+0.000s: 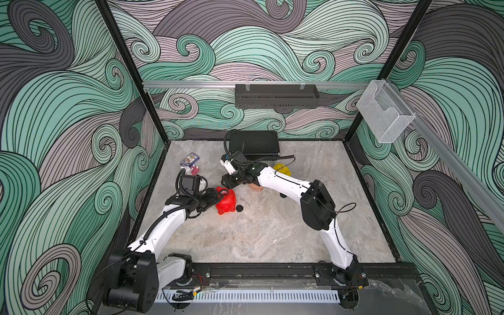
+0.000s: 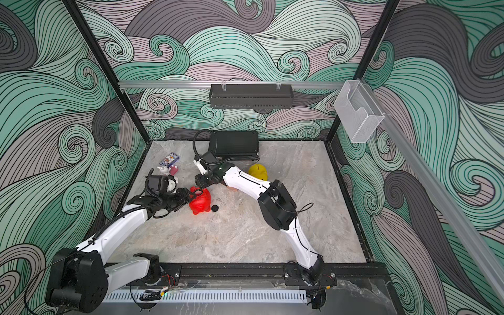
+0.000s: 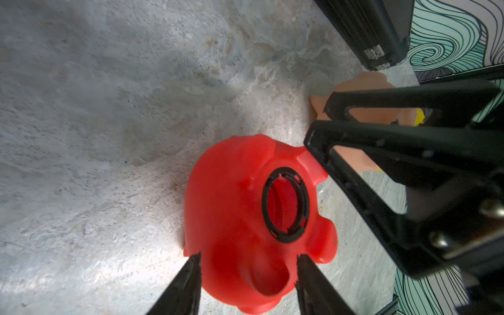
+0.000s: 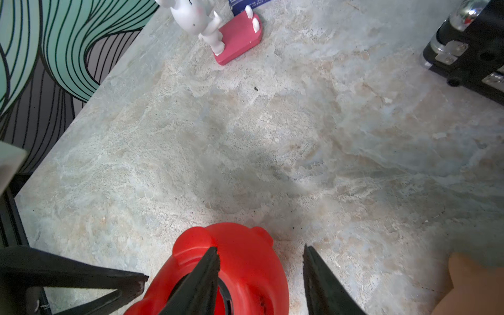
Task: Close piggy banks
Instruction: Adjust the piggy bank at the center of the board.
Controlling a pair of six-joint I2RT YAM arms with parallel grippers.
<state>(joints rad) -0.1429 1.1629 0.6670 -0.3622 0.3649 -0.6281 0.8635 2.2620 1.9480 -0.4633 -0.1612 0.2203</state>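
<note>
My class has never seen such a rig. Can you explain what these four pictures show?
Two white robot arms stand at a marbled table. Two pictures look down from overhead; two come from a camera on each arm's wrist. On the table lie a red piggy bank, a yellow one, a peach one and a loose black plug. The left tool straddles the red piggy bank, its belly hole unplugged; whether it pinches is unclear. The right tool, close by, is open and empty.

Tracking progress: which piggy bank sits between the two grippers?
The red piggy bank, belly hole open; the yellow pig and peach pig lie farther back.
</note>
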